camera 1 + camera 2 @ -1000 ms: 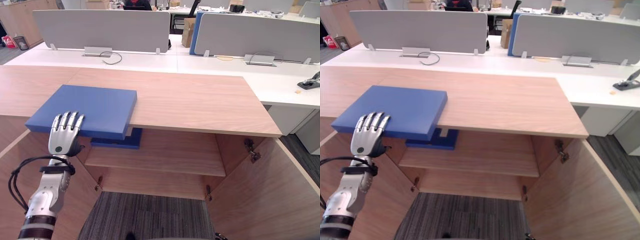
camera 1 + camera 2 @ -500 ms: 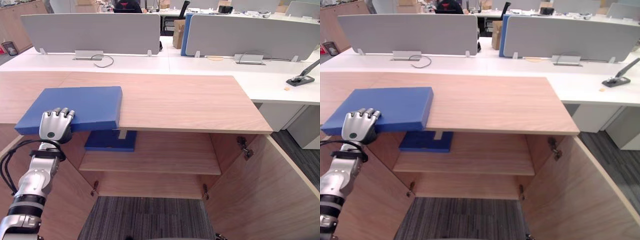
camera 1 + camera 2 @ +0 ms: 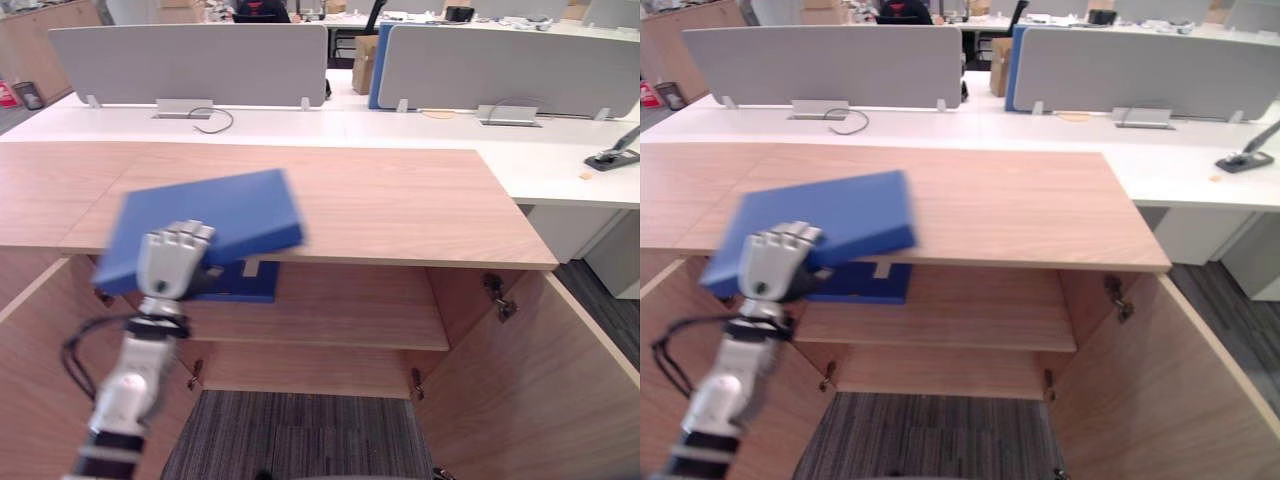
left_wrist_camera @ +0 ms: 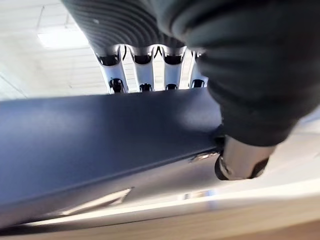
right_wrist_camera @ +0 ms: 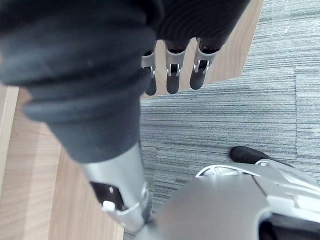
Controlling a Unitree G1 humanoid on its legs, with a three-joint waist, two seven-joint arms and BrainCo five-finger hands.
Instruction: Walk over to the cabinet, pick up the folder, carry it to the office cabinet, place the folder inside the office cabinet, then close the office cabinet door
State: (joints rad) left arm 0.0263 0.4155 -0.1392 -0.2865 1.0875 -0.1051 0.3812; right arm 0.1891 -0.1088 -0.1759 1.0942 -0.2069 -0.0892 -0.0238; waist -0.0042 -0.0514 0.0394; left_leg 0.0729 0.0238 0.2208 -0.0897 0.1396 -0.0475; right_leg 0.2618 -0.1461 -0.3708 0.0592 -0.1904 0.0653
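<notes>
My left hand [image 3: 172, 262] is curled over the near edge of a blue folder [image 3: 215, 215] and holds it tilted just above the front edge of the wooden cabinet top [image 3: 400, 200]. In the left wrist view the fingers [image 4: 145, 75] lie over the folder [image 4: 100, 135] and the thumb [image 4: 240, 160] presses from below. The office cabinet stands open beneath, with a wooden shelf [image 3: 330, 310] inside. My right hand [image 5: 172, 70] hangs with straight fingers above grey carpet [image 5: 225, 115].
A second blue folder [image 3: 240, 283] lies on the shelf's left end, below the held one. Open cabinet doors stand at the right [image 3: 540, 390] and left [image 3: 40, 340]. Behind are white desks with grey dividers [image 3: 190, 60] and a black object [image 3: 612, 157].
The left hand's fingers curled onto the folder's near edge. The folder has left the cabinet top's left front corner, risen, tilted and moved right. The camera has shifted too.
</notes>
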